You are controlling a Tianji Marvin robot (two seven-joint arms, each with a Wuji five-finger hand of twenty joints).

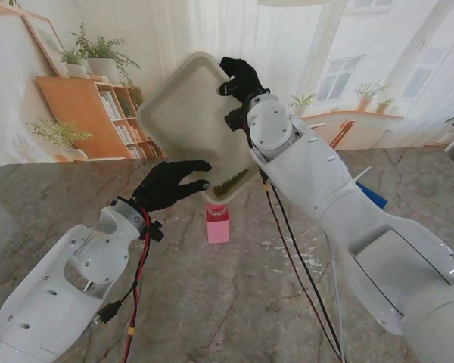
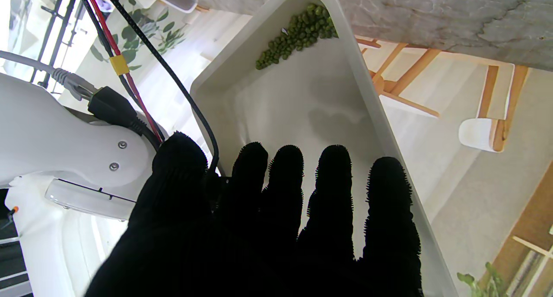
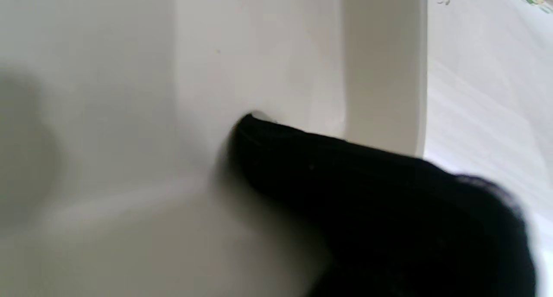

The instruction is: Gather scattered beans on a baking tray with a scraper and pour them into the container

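Tilting tray pinched in right hand fingers, left hand fingers spread, marble tabletop, bookshelf backdrop

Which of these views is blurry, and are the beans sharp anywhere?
Right wrist view: soft and out of focus, only the tray wall and a dark finger of the right robot hand. Left wrist view: sharp beans. Stand view: clear, edges bowed.
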